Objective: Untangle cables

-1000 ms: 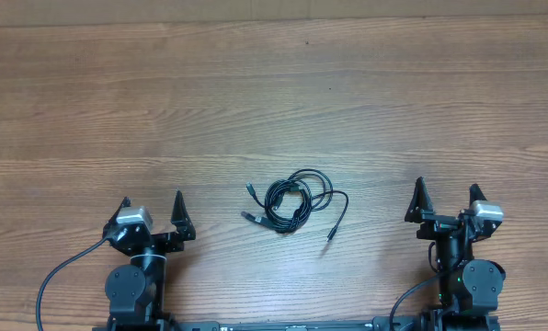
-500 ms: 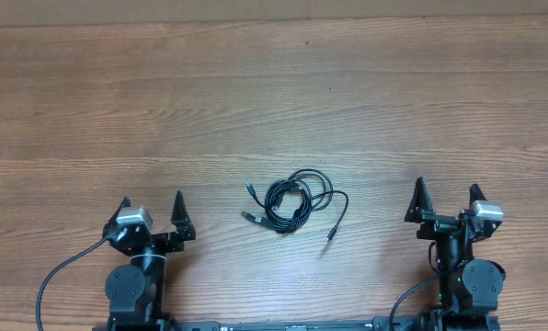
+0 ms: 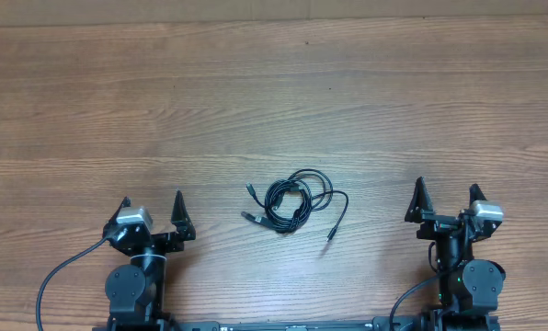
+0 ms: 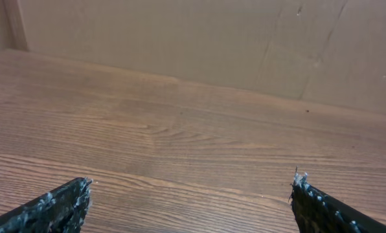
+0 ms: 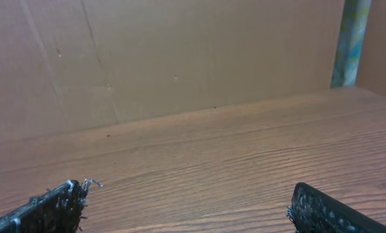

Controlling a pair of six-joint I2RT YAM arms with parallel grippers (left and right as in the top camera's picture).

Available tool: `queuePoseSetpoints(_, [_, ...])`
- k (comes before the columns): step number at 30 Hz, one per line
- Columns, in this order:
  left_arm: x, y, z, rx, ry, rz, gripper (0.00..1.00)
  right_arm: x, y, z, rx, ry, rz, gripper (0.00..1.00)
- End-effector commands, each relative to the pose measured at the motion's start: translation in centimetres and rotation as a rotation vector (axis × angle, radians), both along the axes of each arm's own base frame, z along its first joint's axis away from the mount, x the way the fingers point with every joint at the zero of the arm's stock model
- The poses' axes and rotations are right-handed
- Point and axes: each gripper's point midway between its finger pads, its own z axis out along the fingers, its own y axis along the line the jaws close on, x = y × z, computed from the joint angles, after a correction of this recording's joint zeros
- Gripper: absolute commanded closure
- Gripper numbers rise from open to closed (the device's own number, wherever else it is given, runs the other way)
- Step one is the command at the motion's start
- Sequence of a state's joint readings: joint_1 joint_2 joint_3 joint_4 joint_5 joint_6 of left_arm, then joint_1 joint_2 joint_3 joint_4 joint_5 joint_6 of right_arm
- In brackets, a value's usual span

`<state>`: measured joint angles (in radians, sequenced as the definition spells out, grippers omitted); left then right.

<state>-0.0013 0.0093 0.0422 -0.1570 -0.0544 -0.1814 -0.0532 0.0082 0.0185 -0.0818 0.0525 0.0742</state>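
Note:
The cables (image 3: 293, 201) lie as one knotted black bundle in the middle of the wooden table (image 3: 274, 101), with small plug ends sticking out left and lower right. My left gripper (image 3: 151, 203) sits open at the front left, well apart from the bundle. My right gripper (image 3: 448, 192) sits open at the front right, also apart from it. In the left wrist view the gripper (image 4: 190, 184) has only bare wood between its fingertips (image 4: 76, 191). The right wrist view shows the same for the gripper (image 5: 188, 189) and its fingertips (image 5: 70, 192). Neither wrist view shows the cables.
A cardboard wall (image 4: 193, 39) stands along the table's far edge, seen also as the cardboard wall (image 5: 167, 58) in the right wrist view. Thick black arm cables (image 3: 58, 276) loop by the left base at the front edge.

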Motion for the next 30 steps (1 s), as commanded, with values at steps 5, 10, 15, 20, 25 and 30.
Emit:
queuePoseSetpoints(5, [-0.1,0.3,0.0,-0.003,0.012,0.018,0.0,0.0,-0.2,-0.3,0.003,0.0,-0.01,0.0])
queuePoseSetpoints(10, [-0.1,0.3,0.0,-0.002,0.012,0.018,0.0,0.0,-0.2,-0.3,0.003,0.0,-0.01,0.0])
queuePoseSetpoints(15, [-0.1,0.3,0.0,-0.002,0.01,0.018,0.01,0.0,-0.2,-0.3,0.003,0.0,-0.01,0.0])
queuePoseSetpoints(20, [-0.1,0.2,0.1,-0.003,0.008,0.013,0.0,0.0,-0.2,-0.3,0.003,0.001,-0.01,0.0])
queuePoseSetpoints(25, [-0.1,-1.9,2.1,-0.015,-0.054,-0.107,0.0,0.0,-0.2,-0.3,0.003,0.0,-0.01,0.0])
queuePoseSetpoints(30, [-0.6,-2.0,4.6,0.005,-0.079,-0.114,0.0,0.0,-0.2,-0.3,0.003,0.0,-0.01,0.0])
